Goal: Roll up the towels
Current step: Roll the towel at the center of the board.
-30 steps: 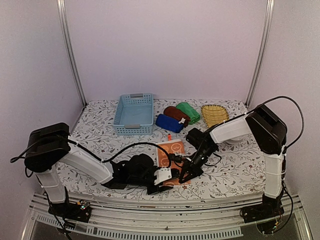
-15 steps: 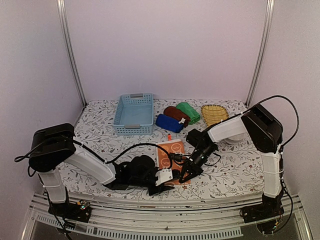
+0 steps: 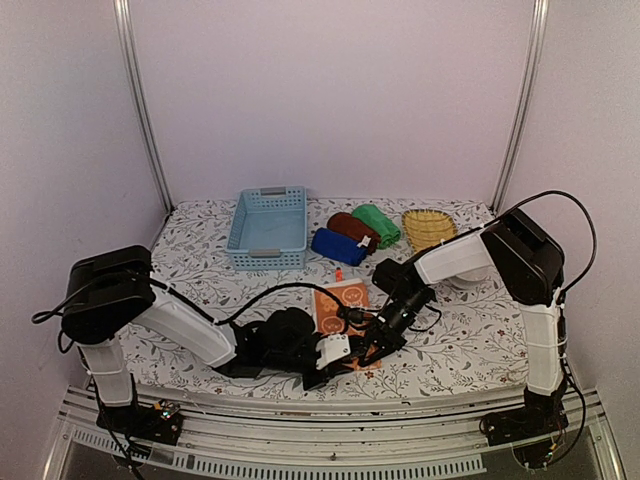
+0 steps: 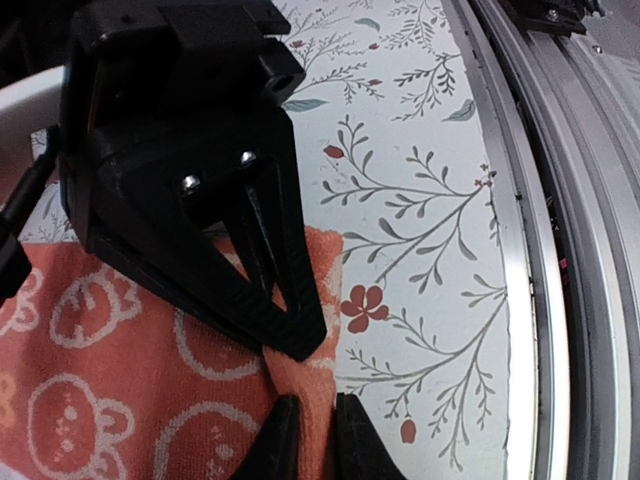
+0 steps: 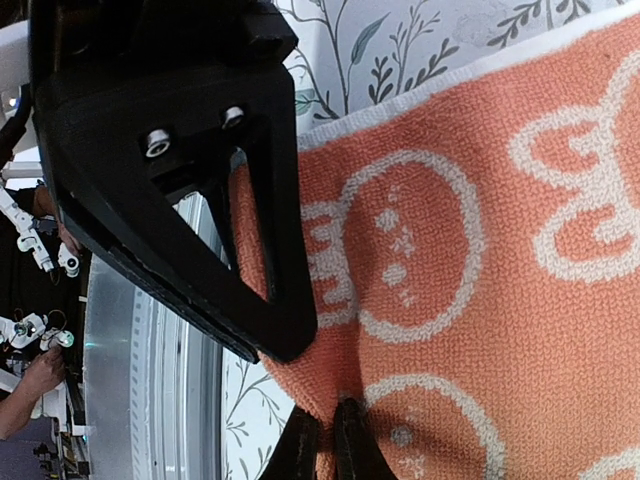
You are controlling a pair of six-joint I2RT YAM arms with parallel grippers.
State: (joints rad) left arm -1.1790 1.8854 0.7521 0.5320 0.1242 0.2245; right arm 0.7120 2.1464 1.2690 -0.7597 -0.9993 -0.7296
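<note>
A: Where is the towel found, and what is being gripped on the left?

B: The orange terry hand towel with white bear outlines (image 3: 343,300) is laid flat on the flower-printed surface (image 3: 190,250), close to the front edge and between the two arms. At its near hem a small ridge of cloth lies between the closing jaws of the left end effector (image 4: 308,440).

A: And on the right?

B: Further right along the same hem, the cloth is clamped by the right end effector (image 5: 325,440), whose jaws are drawn almost together on the pile.

A: How is it expected to handle?

B: It is judged to be light, limp and grippy, not fragile. No shape is kept by it, so the hem is best taken evenly at two well-spread points; otherwise a skewed roll may be formed.
</note>
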